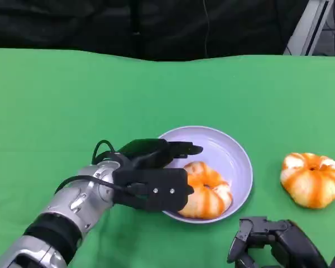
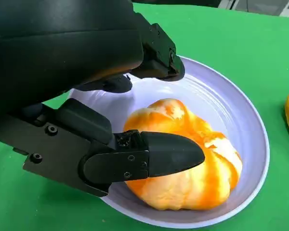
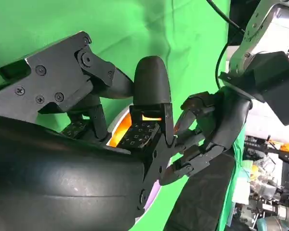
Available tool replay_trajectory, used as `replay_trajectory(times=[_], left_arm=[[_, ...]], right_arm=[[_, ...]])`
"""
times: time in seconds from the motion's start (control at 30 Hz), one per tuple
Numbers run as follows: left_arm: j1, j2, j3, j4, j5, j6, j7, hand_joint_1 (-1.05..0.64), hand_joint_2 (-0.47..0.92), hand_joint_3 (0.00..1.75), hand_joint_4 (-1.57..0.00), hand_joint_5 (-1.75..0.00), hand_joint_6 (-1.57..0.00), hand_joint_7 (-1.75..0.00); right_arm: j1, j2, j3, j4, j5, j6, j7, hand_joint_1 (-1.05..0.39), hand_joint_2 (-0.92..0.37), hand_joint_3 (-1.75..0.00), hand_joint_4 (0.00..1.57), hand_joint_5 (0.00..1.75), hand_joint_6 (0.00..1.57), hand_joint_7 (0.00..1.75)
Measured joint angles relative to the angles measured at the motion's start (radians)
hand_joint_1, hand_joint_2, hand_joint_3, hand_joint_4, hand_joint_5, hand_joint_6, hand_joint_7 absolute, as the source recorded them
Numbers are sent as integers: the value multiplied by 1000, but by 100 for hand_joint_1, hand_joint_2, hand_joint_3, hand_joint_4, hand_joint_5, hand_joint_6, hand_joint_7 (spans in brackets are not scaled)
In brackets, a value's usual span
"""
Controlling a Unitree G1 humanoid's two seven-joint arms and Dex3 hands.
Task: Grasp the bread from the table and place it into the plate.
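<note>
A: Left hand (image 1: 156,181)?
B: Fingers spread beyond the far-left side of the bread (image 1: 204,198) lying in the plate (image 1: 237,156); thumb touching it, firm grip not confirmed.
A: Right hand (image 1: 271,240)?
B: Low over tabletop (image 1: 72,100), nothing held.

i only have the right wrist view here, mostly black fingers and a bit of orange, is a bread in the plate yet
Observer: Yes, one bread lies inside the plate, toward its near side.
Operator: is the left hand still on it
Observer: The left hand sits over the plate's near-left rim, one finger lying across the bread; I can't tell whether it presses.
Operator: any more bread out there
Observer: A second bread sits on the green table, right of the plate and apart from it.
</note>
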Motion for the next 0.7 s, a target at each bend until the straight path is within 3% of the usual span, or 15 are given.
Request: replay_trajectory(times=[0.2,0.43,0.7], left_arm=[[13,7,10,-20,-10,-3,-2,-95,92,71,-40,-2,-30,-1],[135,104,108,-247,-94,-55,-4,-94,92,73,-43,-3,-32,-1],[160,107,111,-289,-95,-43,-11,-93,92,71,-46,-3,-34,-1]], right_arm=[[-2,1,1,1,0,0,2,-12,-59,-100,85,144,87,116],[-9,4,-1,10,22,0,22,-11,-60,-99,85,145,89,114],[-12,6,-1,11,24,0,29,-10,-61,-98,85,144,89,114]])
